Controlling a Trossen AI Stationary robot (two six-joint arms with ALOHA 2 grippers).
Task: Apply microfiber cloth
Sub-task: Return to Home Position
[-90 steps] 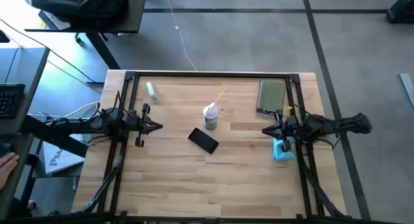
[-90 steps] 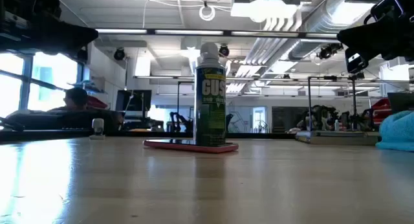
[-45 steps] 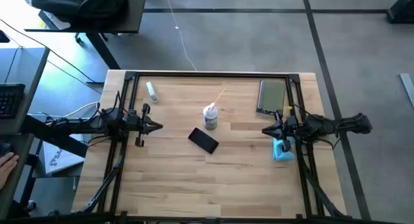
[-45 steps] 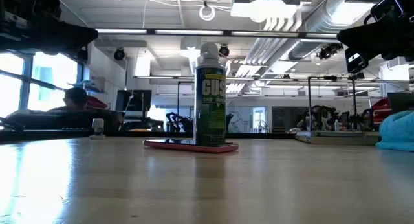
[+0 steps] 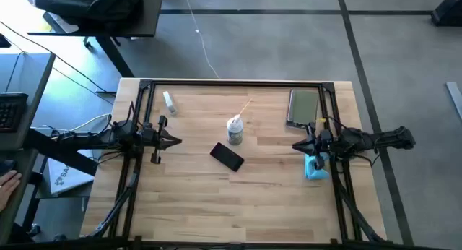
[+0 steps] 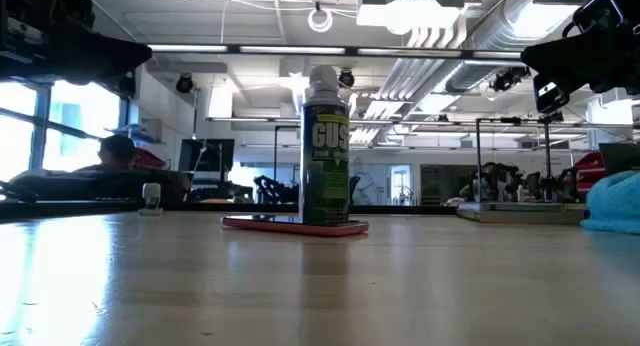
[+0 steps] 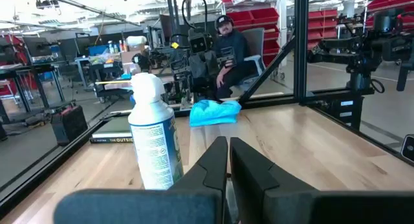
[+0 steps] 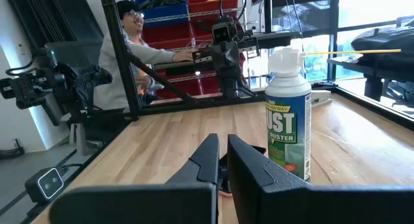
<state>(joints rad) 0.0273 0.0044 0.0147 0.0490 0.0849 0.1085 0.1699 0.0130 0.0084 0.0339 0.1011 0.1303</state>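
Nothing is shifting since the earlier frames: both arms are staying parked and every object is keeping its place. The cloth [image 5: 315, 168] is lying bunched on the surface [image 5: 216, 199], well to the right of the can [image 5: 234, 130] and a little nearer the front edge. The right tool [image 5: 294, 146] is hovering between can and cloth, clenched on nothing and pointing at the can, so the cloth is sitting behind its tip, just under that arm's wrist. The left tool [image 5: 177, 141] is waiting on the can's far left, likewise clenched and empty, facing the can. The phone [image 5: 227, 157] is resting just in front of the can. The right arm is plainly the nearer one, though it would likely be needing to back off and turn down.
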